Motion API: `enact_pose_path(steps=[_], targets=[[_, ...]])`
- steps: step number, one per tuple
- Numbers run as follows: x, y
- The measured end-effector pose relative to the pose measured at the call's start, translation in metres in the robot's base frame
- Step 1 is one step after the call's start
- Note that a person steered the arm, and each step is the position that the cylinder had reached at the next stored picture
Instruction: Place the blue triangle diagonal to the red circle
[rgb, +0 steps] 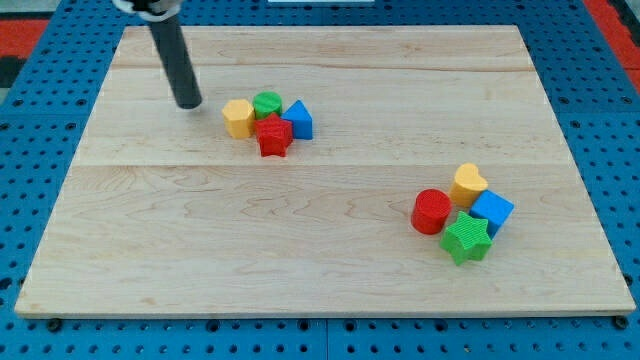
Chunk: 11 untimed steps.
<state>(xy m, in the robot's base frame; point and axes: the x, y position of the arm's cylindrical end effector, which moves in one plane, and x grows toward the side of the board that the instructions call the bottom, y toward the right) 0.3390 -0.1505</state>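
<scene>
So your board is a light wooden one sitting on a blue pegboard surface, and there are two little clumps of blocks on it.

Up in the upper left-middle you've got the first clump: a yellow hexagon-ish block on the view's left, a green round block right behind, a red star in front, and the blue triangle on the view's right end. They're all packed tight, the blue triangle touching the red star and sitting just beside the green one.

The second clump is down toward the lower right: the red circle on its left side, a yellow heart-like block above and to the right of it, a blue cube further right, and a green star at the bottom. These are bunched together too.

So the blue triangle is well apart from the red circle, pretty much across the board from it.

Your rod's got nothing to grip with, it's just a plain dark stick, pointing straight down, and it isn't touching any block. My tip is down on the wood just left of the first clump, near the yellow hexagon-ish block with a small gap between them.
</scene>
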Motion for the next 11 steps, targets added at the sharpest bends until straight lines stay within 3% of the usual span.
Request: enact_pose_path(steps=[2,3,5,6,7,8,9,10,11], targets=[[0.039,0.129],[0.050,0.153],[0.048,0.131],[0.048,0.191],[0.096,0.178],[0.114,0.190],[0.100,0.164],[0.130,0.154],[0.135,0.197]])
